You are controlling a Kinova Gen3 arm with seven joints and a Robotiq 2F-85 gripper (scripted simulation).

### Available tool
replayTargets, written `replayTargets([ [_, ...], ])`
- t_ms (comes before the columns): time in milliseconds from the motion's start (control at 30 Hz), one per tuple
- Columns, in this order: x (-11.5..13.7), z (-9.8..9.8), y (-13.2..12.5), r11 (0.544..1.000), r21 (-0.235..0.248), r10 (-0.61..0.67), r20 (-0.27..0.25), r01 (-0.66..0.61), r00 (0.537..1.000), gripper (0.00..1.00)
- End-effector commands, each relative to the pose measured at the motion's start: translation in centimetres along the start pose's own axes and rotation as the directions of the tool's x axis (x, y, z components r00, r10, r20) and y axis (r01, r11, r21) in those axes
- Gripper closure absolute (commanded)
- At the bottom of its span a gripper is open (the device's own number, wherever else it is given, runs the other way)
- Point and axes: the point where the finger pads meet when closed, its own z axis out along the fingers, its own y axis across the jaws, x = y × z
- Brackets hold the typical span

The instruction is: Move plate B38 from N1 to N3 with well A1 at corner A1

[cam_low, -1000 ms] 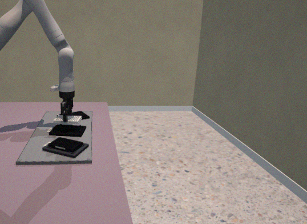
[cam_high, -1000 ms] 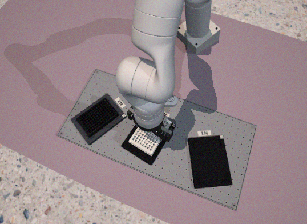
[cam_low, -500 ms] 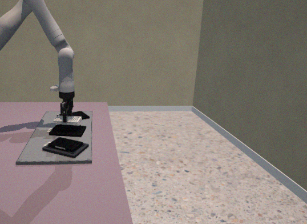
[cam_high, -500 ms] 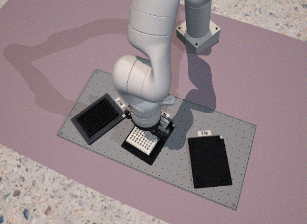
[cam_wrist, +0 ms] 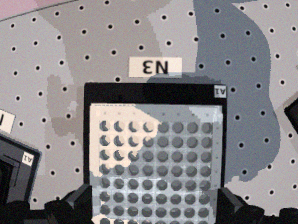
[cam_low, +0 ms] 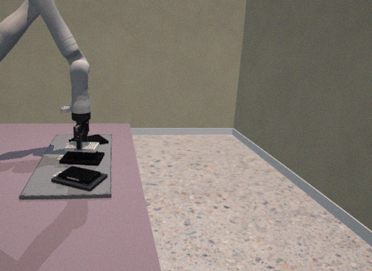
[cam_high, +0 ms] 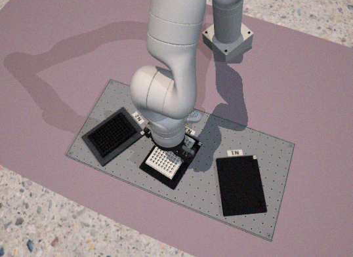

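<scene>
The white well plate B38 is between the fingers of my gripper, which is shut on its long sides. It hangs a little above the black landing nest N3; the exterior view shows a gap between the plate and the nest. In the wrist view the plate lies squarely over the nest outline, below the N3 label. The nest's A1 mark is at its far right corner. The plate's own label is hidden. Nest N1 is empty.
The black plate B83 sits on nest N2 at the left of the grey perforated baseplate. The arm's base stands behind the baseplate. The arm's elbow hides most of the gripper in the top view.
</scene>
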Motion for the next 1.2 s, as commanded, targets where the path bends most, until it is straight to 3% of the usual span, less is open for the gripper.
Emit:
replayTargets([
  [0,0.2,0.7,-0.1,1.000,-0.001,-0.001,-0.004,0.001,1.000,1.00],
  [933,0.2,0.9,0.0,1.000,0.001,0.002,-0.003,-0.002,1.000,1.00],
  [1167,0.3,1.9,-0.1,1.000,-0.001,-0.002,-0.003,0.002,1.000,1.00],
])
